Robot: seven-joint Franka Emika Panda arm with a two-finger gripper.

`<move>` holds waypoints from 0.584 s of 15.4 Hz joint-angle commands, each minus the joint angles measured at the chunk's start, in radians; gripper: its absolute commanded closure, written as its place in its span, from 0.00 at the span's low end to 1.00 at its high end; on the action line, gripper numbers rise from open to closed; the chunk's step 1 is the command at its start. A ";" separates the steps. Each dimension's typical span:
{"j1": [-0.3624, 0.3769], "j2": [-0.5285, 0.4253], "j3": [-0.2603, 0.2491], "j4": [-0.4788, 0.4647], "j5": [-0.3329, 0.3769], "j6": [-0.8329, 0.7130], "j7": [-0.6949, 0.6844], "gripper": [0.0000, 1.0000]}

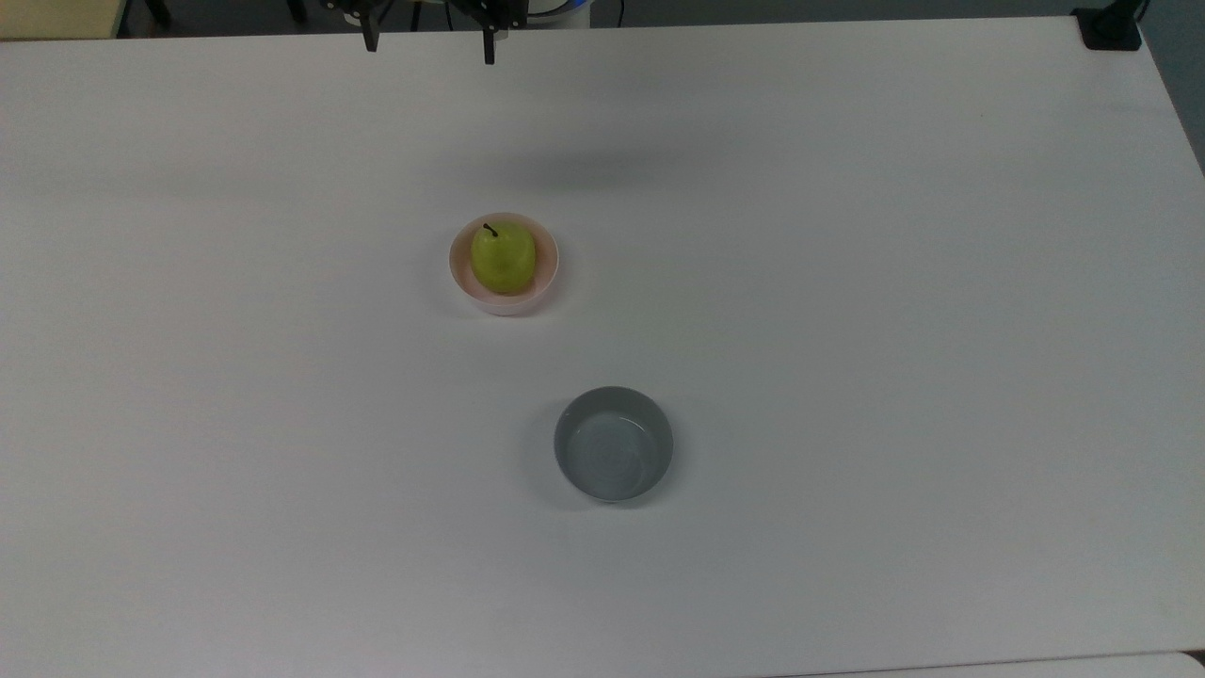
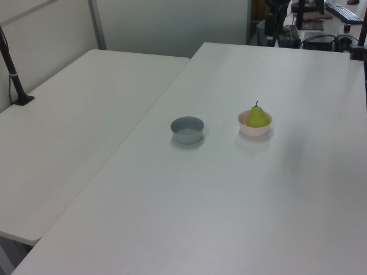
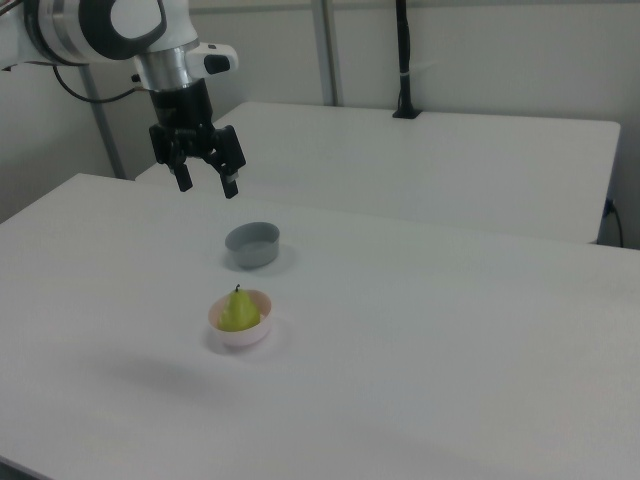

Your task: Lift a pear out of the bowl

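A yellow-green pear (image 1: 504, 257) (image 2: 257, 116) (image 3: 238, 311) with a short dark stem stands upright in a small pale pink bowl (image 1: 549, 273) (image 2: 254, 129) (image 3: 240, 333) near the middle of the white table. My gripper (image 3: 207, 183) (image 1: 429, 42) hangs high above the table, open, with nothing between its black fingers. In the right view it is up and to the left of the pear. In the top view its fingertips (image 1: 489, 47) poke in at the upper edge, well apart from the bowl.
An empty grey bowl (image 1: 613, 443) (image 2: 187, 129) (image 3: 252, 244) of similar size sits on the table (image 1: 847, 282) a short way from the pink one. A second white table (image 2: 69, 126) adjoins, with a black pole (image 2: 12, 71) clamped to it.
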 commanded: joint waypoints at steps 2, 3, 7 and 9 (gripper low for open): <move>0.009 -0.011 0.004 -0.013 -0.014 -0.015 0.003 0.00; 0.009 -0.011 0.004 -0.013 -0.014 -0.017 0.003 0.00; 0.007 -0.013 0.004 -0.013 -0.014 -0.014 0.003 0.00; 0.006 -0.011 0.004 -0.013 -0.014 -0.009 0.003 0.00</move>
